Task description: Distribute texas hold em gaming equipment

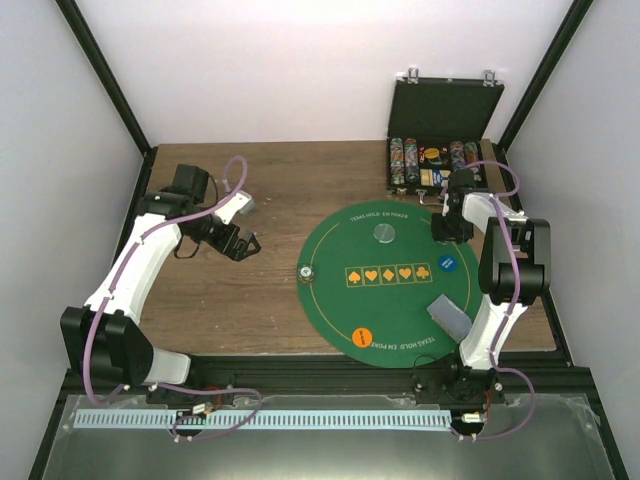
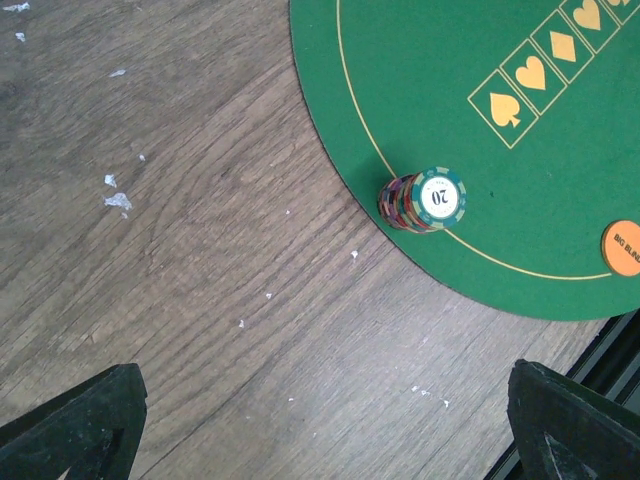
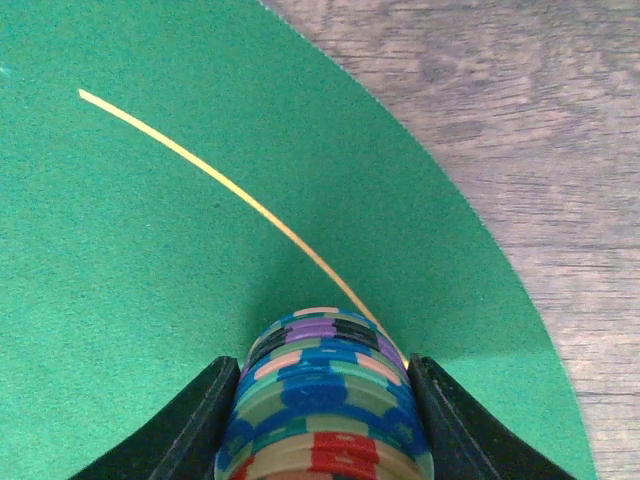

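Right wrist view is showing the green felt mat (image 3: 150, 250) lying straight below the right gripper (image 3: 325, 430), its jaws half-spread and clamping an upright chip stack (image 3: 322, 390) at the mat's far-right rim, while the left gripper (image 1: 240, 243) is hanging wide open, empty, well left.

white walls (image 1: 300, 70) enclose a brown wooden table (image 1: 270, 310); black corner posts (image 1: 104, 75).

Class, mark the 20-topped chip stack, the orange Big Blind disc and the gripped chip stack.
20-topped chip stack (image 2: 437, 197): left wrist, top face.
orange Big Blind disc (image 2: 624, 247): left wrist, visible face.
gripped chip stack (image 3: 325, 400): right wrist, side.
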Available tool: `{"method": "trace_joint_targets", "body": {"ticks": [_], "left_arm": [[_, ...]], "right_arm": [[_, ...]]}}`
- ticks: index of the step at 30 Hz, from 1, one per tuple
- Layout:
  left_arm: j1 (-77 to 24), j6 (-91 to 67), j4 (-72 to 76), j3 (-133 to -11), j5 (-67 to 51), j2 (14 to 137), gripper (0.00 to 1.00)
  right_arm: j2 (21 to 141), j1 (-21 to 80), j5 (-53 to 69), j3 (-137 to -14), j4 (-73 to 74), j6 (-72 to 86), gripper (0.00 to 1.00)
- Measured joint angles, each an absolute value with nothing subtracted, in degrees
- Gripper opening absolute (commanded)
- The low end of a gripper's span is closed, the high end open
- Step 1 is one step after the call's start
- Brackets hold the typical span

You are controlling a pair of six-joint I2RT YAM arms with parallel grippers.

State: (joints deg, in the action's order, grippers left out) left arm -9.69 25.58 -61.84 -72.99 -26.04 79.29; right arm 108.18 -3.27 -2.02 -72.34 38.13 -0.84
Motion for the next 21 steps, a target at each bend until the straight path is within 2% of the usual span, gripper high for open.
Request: {"method": "trace_joint_targets", "body": {"ticks": [5,10,13,21], "left_arm": [[-9.69,25.58,-61.82,-72.99,-25.71,79.2,1.0],[-9.69,25.58,-61.82,-72.99,-25.56,79.07,1.0],[-9.69,25.58,-61.84,-72.99,-25.56,79.0,1.0],[-9.69,25.65,-61.84,-72.99,-25.52,79.0,1.0]], "right_arm": [[108.22,-3.38,-2.46,-72.34,38.15,-0.84,0.02],[109.47,-3.38,-2.39,-72.34,38.13,-0.84,0.29],[109.67,-3.44,-2.17,-72.38,38.11,-0.86,0.4],[110.41,-3.75,-1.54,-73.45,38.22,-1.17,0.78]]}}
